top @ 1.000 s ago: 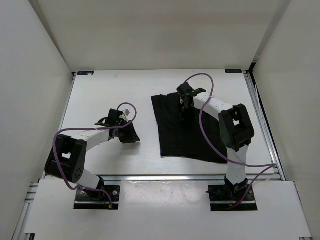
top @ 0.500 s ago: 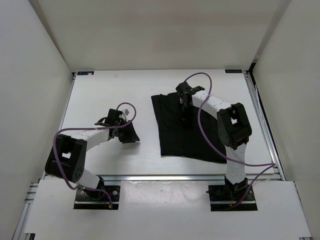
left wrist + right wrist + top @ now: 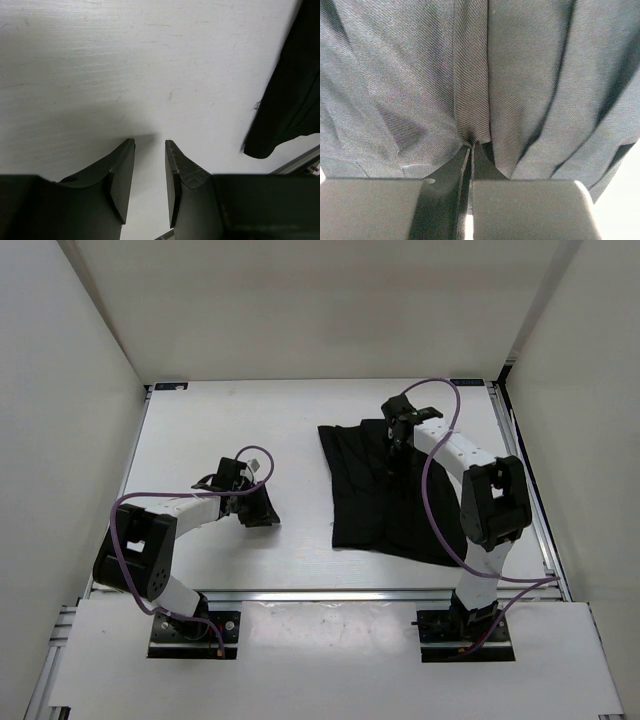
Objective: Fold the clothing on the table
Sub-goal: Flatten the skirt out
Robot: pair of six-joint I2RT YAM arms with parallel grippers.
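The black clothing (image 3: 385, 495) lies on the right half of the white table (image 3: 250, 420), bunched into folds near its far edge. My right gripper (image 3: 396, 438) is shut on a pinched ridge of the clothing (image 3: 472, 75) near that far edge; in the right wrist view the fabric gathers into the closed fingertips (image 3: 472, 146). My left gripper (image 3: 262, 513) rests low over bare table at centre-left, open with nothing between its fingers (image 3: 150, 142). A corner of the clothing (image 3: 292, 95) shows at the right of the left wrist view, apart from the gripper.
Metal rails run along the table's near edge (image 3: 320, 593) and right edge (image 3: 527, 490). White walls enclose the table on the left, far and right sides. Purple cables loop over both arms.
My right gripper has shut on the clothing and dragged it to the right, so the garment's left edge shifted rightward. The left arm has stayed put.
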